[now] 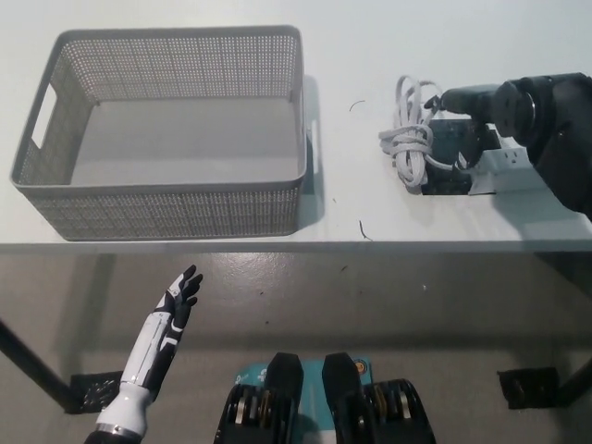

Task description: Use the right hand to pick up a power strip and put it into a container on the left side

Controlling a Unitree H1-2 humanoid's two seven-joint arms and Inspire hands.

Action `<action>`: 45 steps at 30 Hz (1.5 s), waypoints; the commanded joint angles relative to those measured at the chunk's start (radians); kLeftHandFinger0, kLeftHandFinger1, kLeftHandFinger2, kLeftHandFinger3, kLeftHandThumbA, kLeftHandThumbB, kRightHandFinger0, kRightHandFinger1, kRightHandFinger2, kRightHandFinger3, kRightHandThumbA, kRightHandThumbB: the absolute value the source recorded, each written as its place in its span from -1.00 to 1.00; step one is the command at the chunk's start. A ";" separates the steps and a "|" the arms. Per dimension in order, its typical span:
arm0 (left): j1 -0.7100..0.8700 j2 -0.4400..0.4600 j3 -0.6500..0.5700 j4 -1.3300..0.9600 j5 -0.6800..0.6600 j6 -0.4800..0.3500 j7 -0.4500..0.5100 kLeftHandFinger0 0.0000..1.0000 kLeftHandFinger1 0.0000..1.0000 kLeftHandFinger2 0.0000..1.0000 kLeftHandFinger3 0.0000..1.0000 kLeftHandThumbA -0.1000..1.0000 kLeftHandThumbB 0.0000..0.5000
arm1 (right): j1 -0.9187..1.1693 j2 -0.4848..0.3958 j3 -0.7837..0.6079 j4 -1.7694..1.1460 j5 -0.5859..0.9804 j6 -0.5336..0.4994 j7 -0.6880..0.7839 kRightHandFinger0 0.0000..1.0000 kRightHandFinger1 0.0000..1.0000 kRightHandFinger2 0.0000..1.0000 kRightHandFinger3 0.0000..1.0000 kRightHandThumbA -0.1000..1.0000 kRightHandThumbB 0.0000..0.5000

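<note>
Resting on the white table [185, 14] well to the right of the grey mesh basket [166, 199], the white power strip [499, 168] lies under the black right hand [470, 125], perhaps gripped, though I cannot tell; its coiled cord [410, 143] sits on the basket side; the white left hand [176, 305] hangs below the basket, fingers spread, empty.

The basket [166, 199] looks like matt grey plastic, its walls a fine perforated mesh, its floor smooth. The table [370, 37] has a smooth, matt white top. The power strip [504, 165] appears to be white plastic, its bundled cord [412, 143] a pale, rubbery coating. The right hand [467, 116] is dark with a dull sheen; the left hand [180, 294] is smooth white and black plastic.
</note>
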 commanded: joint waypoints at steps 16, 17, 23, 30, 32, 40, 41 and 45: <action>-0.011 0.019 0.004 -0.039 -0.014 -0.039 0.000 1.00 1.00 1.00 1.00 1.00 -0.32 | 0.003 0.101 -0.109 0.150 0.042 -0.073 -0.082 1.00 1.00 1.00 1.00 0.79 1.00; -0.014 0.020 0.004 -0.039 -0.015 -0.039 -0.001 1.00 1.00 1.00 1.00 1.00 -0.32 | 0.008 0.118 -0.121 0.168 0.047 -0.076 -0.113 1.00 1.00 1.00 1.00 0.75 0.98; -0.021 0.024 0.001 -0.036 -0.001 -0.039 0.004 1.00 1.00 1.00 1.00 1.00 -0.28 | 0.065 0.189 -0.145 0.202 0.003 -0.092 -0.431 1.00 1.00 1.00 1.00 0.65 1.00; -0.023 0.030 -0.005 -0.036 0.009 -0.039 0.009 1.00 1.00 1.00 1.00 1.00 -0.34 | 0.142 0.237 -0.055 0.316 -0.144 -0.181 -1.240 -0.99 -0.67 0.00 -0.03 -1.00 -0.17; -0.018 0.033 -0.007 -0.040 0.012 -0.039 0.010 1.00 1.00 0.99 1.00 1.00 -0.31 | 0.148 0.221 0.006 0.326 -0.200 -0.184 -1.292 -1.00 -0.71 0.21 -0.26 -1.00 0.01; -0.017 0.035 -0.004 -0.042 0.000 -0.039 0.004 0.93 0.91 0.84 1.00 1.00 -0.32 | 0.151 0.182 0.087 0.323 -0.265 -0.245 -1.385 -1.00 -0.89 0.22 -0.36 -1.00 0.02; -0.018 0.035 -0.003 -0.041 -0.002 -0.039 0.001 0.91 0.89 0.83 1.00 1.00 -0.30 | 0.150 0.180 0.094 0.319 -0.271 -0.239 -1.395 -1.00 -0.99 0.06 -0.25 -1.00 0.10; -0.015 0.032 -0.003 -0.041 -0.009 -0.039 -0.003 0.77 0.79 0.74 1.00 1.00 -0.28 | 0.144 0.170 0.096 0.314 -0.261 -0.269 -1.431 -1.00 -0.95 0.29 -0.61 -1.00 -0.08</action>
